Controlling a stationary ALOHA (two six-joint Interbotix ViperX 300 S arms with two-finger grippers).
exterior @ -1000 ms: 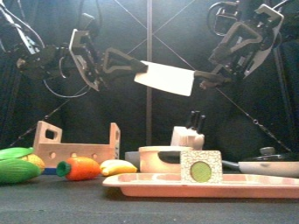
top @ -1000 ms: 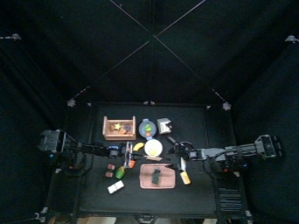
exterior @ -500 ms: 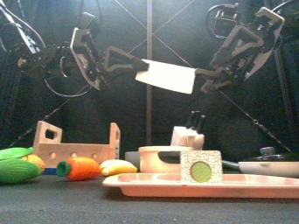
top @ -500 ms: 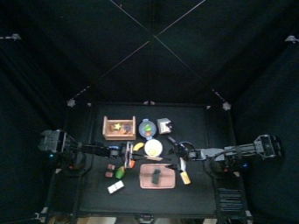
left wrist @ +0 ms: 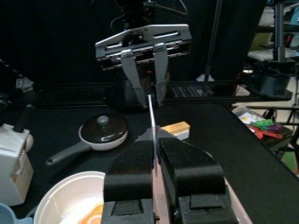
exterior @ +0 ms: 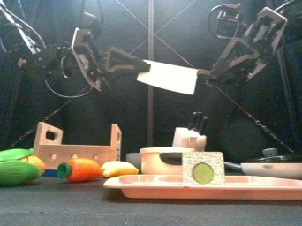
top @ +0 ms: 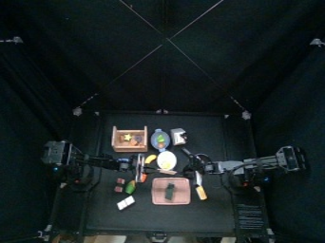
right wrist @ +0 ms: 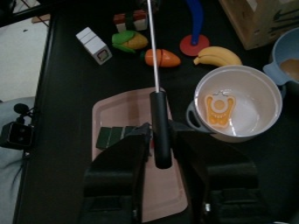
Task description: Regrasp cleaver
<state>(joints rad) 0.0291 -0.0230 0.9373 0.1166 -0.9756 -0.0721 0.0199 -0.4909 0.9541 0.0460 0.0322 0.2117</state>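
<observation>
Hovering cleaver [exterior: 167, 78] above pink tray [exterior: 200, 185], seemingly

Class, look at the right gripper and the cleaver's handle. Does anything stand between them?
Nothing visible does. The cleaver hangs in the air high above the table, held at its blade by the left gripper. Its black handle reaches straight into the right gripper.
</observation>
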